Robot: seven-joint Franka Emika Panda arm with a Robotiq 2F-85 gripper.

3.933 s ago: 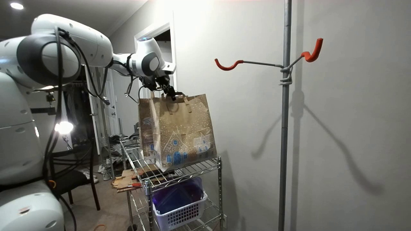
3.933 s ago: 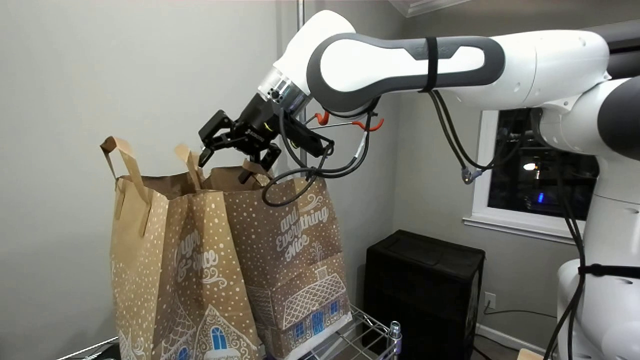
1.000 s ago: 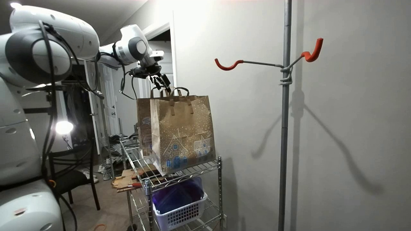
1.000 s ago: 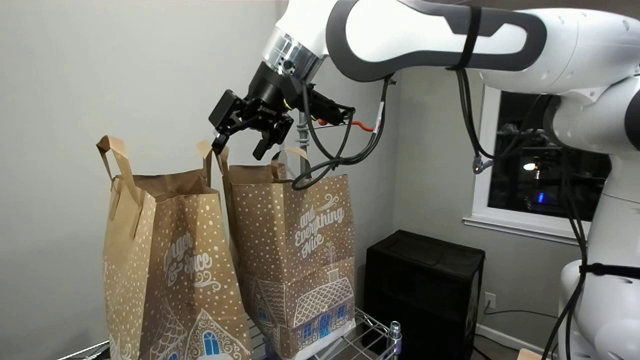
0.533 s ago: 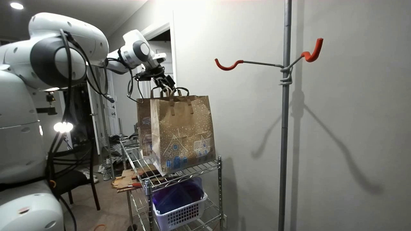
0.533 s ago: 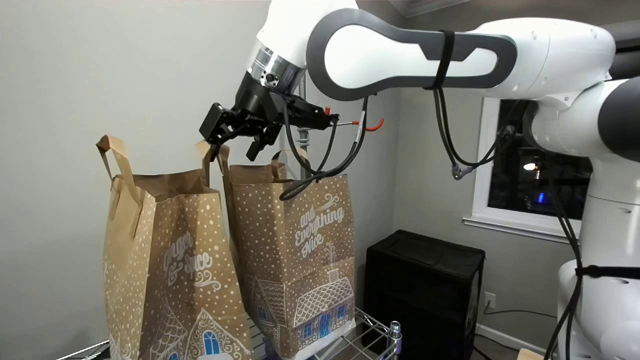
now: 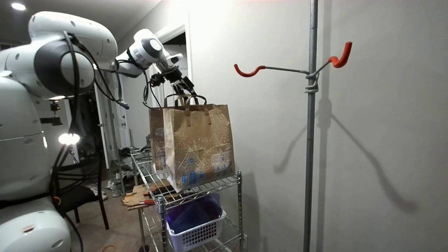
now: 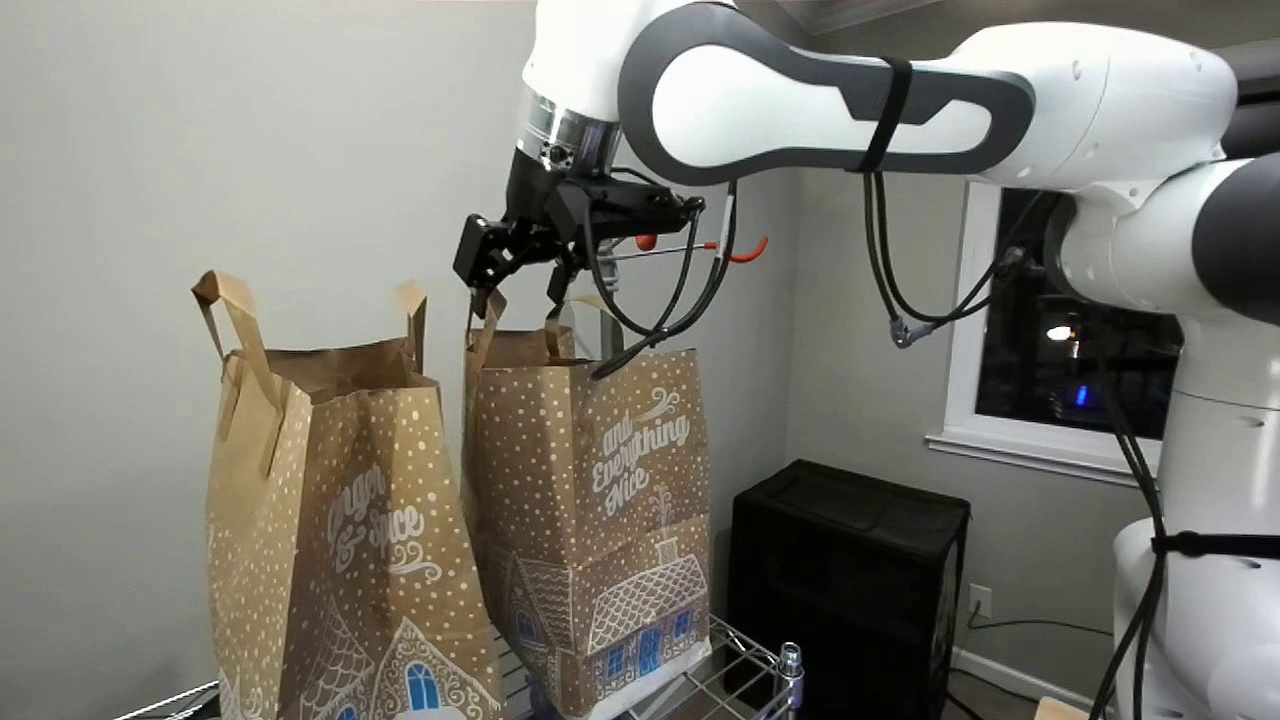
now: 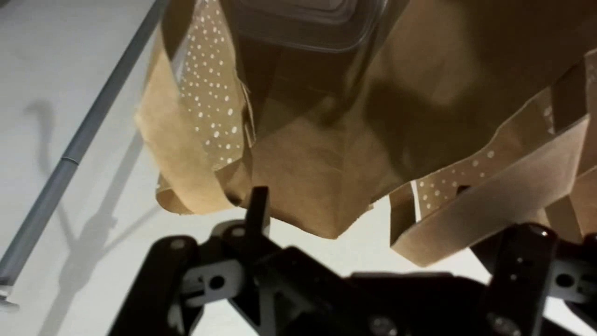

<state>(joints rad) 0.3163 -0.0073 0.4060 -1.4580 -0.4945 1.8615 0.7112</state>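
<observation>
Atop the rack point(image 7: 240, 203): Spice bag point(image 8: 350, 540) beside Nice bag point(image 8: 590, 520), possibly steadied by a clear tub point(image 9: 305, 28) inside; gripper point(image 8: 519, 297) over that bag's mouth, jaws spread, grasping nothing, one fingertip point(image 9: 462, 189), in the wrist view, behind a handle point(image 9: 499, 200) that stiff paper seemingly holds up.

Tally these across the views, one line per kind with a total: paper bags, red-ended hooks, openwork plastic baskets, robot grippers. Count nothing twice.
Paper bags: 2
Red-ended hooks: 2
Openwork plastic basket: 1
Robot gripper: 1
Total: 6
</observation>
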